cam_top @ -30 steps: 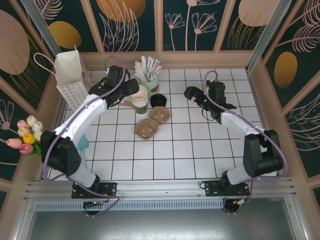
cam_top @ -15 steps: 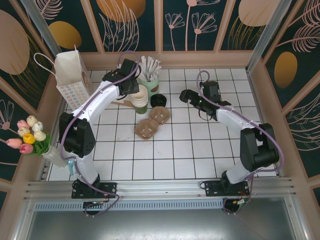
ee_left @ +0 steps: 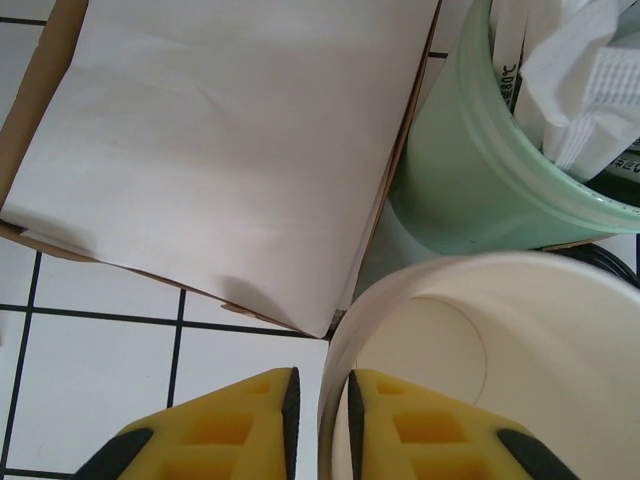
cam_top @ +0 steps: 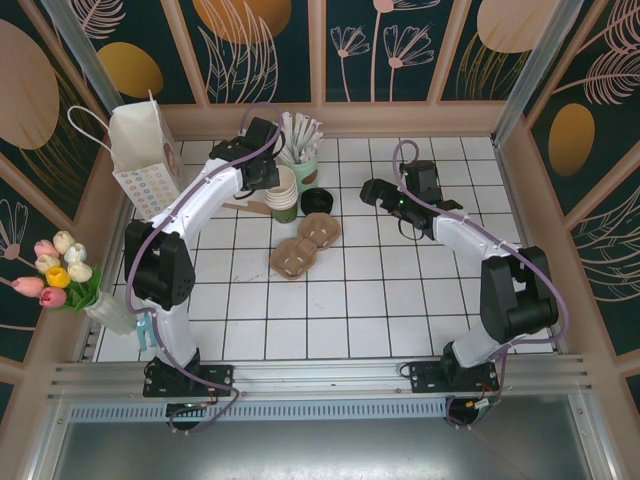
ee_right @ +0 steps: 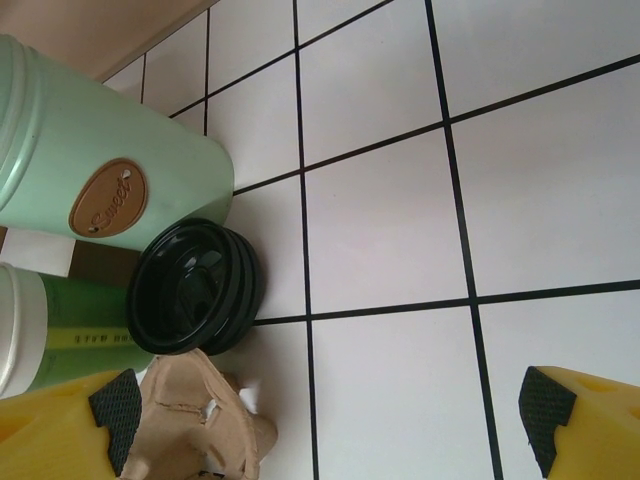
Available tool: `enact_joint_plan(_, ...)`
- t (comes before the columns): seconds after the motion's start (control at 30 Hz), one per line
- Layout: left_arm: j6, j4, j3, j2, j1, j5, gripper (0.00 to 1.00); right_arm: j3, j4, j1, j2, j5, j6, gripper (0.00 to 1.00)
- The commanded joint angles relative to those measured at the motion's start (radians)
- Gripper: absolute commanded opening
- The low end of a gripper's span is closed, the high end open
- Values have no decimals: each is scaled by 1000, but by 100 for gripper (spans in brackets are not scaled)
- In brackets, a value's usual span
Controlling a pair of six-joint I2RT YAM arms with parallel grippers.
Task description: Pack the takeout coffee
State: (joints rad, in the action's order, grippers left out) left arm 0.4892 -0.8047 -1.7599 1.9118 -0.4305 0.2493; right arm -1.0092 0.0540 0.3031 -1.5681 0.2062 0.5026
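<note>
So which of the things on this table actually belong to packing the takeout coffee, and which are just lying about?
Job: takeout coffee, with the left gripper closing at the rim; white paper bag; probably the black lids and pulp carrier.
Lying about: mint straw holder; tulips; flat white sheet.

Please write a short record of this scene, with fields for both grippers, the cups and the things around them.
left gripper: closing on the rim of the top paper cup, one finger inside, one outside
right gripper: wide open, empty, beside the black lids
cup stack: upright, next to the mint straw holder
pulp carrier: flat on the tiles, both holes empty
white paper bag: upright at the far left, apart from the cups
</note>
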Motion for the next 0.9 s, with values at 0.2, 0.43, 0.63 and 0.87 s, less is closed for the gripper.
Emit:
enact_joint_plan(0.2, -15, -26, -35, 13, -2, -19, 9, -16, 22, 7, 5, -25, -15, 99)
enact_joint_plan(0.43, -27, -36, -71, 6, -2, -36, 0, -14, 32, 8, 16, -35, -18, 99)
enact_joint_plan(0.63, -27, 14, -72, -42, -1, -84, 0, -21, 41, 9, 19, -25, -28, 99)
enact_joint_plan(0.87, -13, 15, -51, -68, 13, -106, 0, -32, 63, 11, 17, -28, -42, 99)
